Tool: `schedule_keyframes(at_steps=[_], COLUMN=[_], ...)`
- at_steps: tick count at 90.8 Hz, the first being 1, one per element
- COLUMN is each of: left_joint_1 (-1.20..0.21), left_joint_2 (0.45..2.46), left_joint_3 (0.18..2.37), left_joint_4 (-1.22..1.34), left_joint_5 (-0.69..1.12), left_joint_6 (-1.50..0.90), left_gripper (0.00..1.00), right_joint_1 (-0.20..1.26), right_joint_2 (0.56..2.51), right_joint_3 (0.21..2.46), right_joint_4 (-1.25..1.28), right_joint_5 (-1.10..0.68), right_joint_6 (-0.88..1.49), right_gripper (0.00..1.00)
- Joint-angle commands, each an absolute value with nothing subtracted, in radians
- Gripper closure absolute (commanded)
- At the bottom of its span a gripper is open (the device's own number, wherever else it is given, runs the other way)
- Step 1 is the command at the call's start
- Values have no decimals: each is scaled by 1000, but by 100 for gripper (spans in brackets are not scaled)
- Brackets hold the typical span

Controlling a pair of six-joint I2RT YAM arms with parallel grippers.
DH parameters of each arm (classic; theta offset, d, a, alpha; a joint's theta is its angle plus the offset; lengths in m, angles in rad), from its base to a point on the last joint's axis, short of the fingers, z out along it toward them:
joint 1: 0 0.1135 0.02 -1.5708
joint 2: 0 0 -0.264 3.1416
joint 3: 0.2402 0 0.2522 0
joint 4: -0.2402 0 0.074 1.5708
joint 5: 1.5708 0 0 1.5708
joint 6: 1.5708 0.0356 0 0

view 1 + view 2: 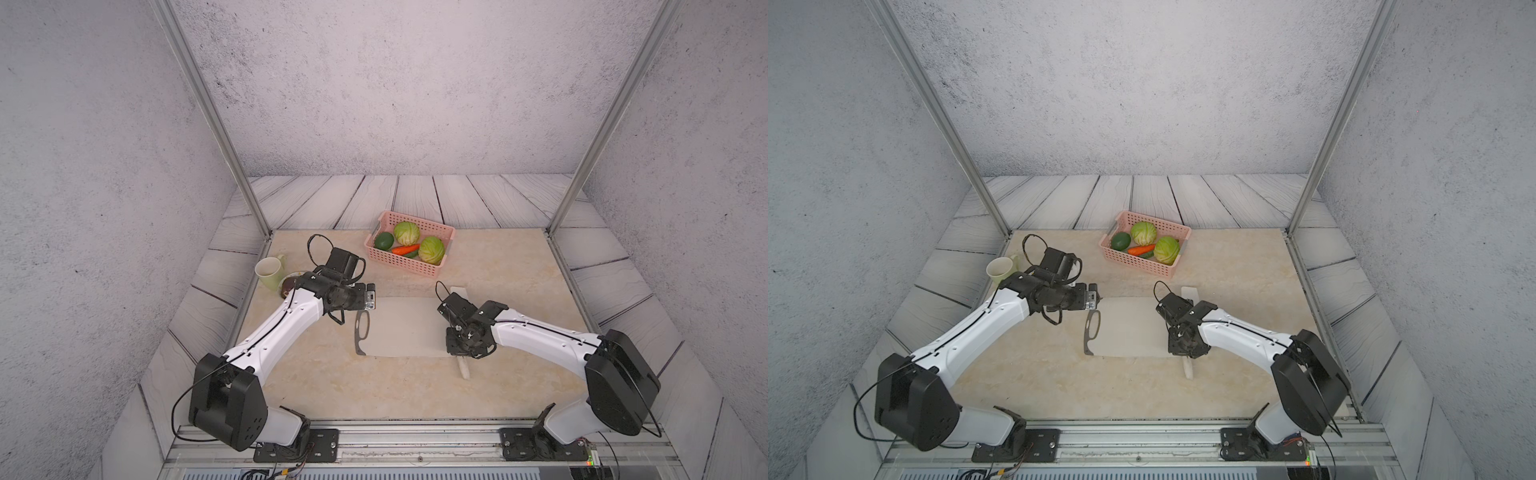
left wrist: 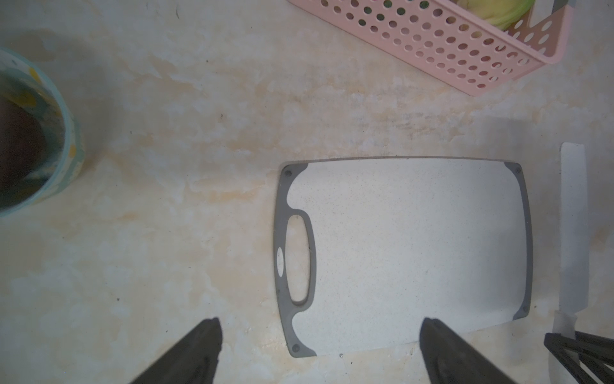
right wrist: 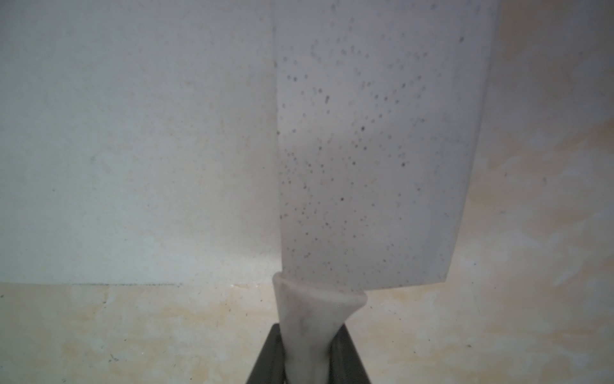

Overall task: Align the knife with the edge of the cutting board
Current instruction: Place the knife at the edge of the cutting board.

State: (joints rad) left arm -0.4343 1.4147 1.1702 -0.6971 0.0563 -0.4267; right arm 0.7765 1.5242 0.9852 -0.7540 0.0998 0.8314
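Note:
The cutting board point(image 1: 399, 328) point(image 1: 1129, 328) lies flat mid-table, its oval handle cutout toward the left arm. The pale knife runs along the board's opposite end, blade tip point(image 1: 457, 291) far and handle point(image 1: 463, 368) point(image 1: 1188, 368) near. In the left wrist view the blade point(image 2: 573, 226) lies parallel to the board point(image 2: 415, 249) with a narrow gap. My right gripper point(image 1: 459, 353) point(image 3: 307, 359) is shut on the knife handle point(image 3: 309, 332), and the speckled blade point(image 3: 365, 149) borders the board point(image 3: 133, 133). My left gripper point(image 1: 372, 299) point(image 2: 320, 322) hangs open above the board's cutout end, holding nothing.
A pink basket point(image 1: 399, 264) point(image 2: 448, 50) with cabbages, an avocado and a carrot stands behind the board. A green mug point(image 1: 270, 272) and a patterned bowl point(image 2: 50, 149) with something dark inside sit at the far left, beside the left arm.

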Motion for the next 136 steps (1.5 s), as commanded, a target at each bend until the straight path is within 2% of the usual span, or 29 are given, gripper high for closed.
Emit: schedule_keyframes(at_steps=[1, 106, 136], left_joint_1=[-440, -440, -440], left_joint_2=[1424, 1425, 1427], left_joint_3=[1197, 1197, 1198], left_joint_4=[-707, -706, -707], left_joint_5=[52, 46, 43], left_joint_6=[-417, -416, -416], left_gripper=[2, 2, 2], right_joint_1=[796, 865, 869], right_joint_2=[1546, 1701, 1728], right_joint_3=[1018, 1060, 1073], right_joint_4=[-760, -717, -718], right_joint_5=[127, 106, 95], right_joint_6=[847, 860, 859], right_gripper=[100, 100, 87])
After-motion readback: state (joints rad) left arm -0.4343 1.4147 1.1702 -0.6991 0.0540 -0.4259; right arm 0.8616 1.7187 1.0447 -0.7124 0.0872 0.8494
